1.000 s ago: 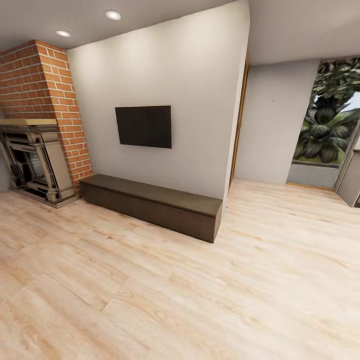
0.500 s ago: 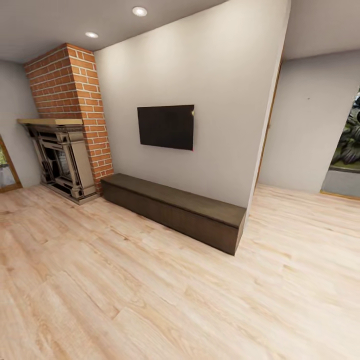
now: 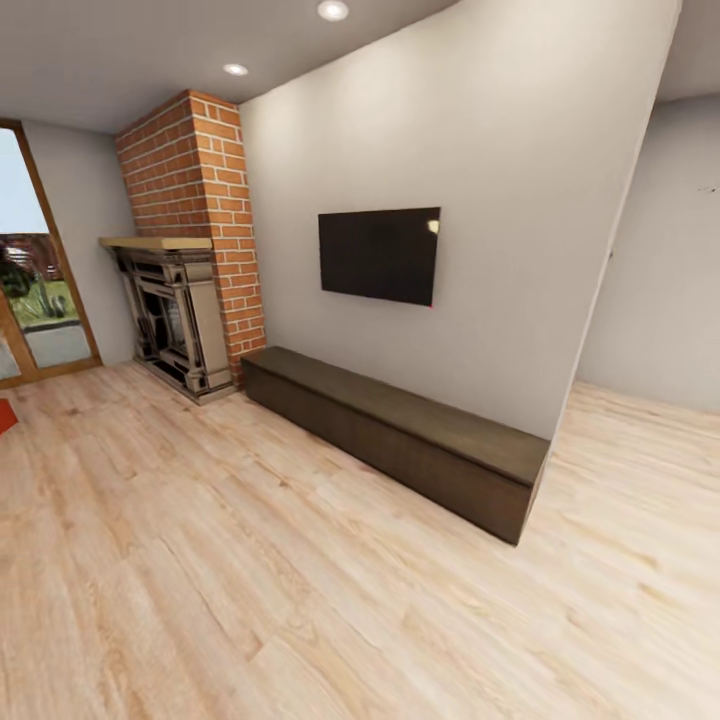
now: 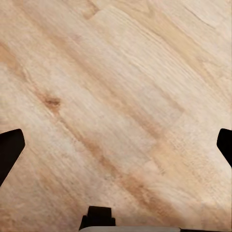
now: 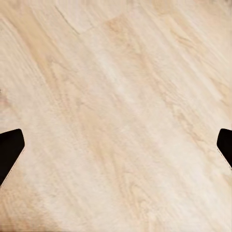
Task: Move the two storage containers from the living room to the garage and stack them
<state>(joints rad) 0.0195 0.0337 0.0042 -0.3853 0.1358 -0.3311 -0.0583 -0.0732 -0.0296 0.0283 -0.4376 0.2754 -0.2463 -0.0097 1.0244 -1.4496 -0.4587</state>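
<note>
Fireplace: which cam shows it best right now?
Head view. The fireplace stands whole against the brick chimney, left of the TV and the low bench. Both wrist views look down at the wood plank floor, with the open left gripper and right gripper fingertips at the edges.

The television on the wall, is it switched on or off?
Off, as far as can be seen: the television has a uniformly dark screen, with a small bright reflection near its upper corner.
</note>
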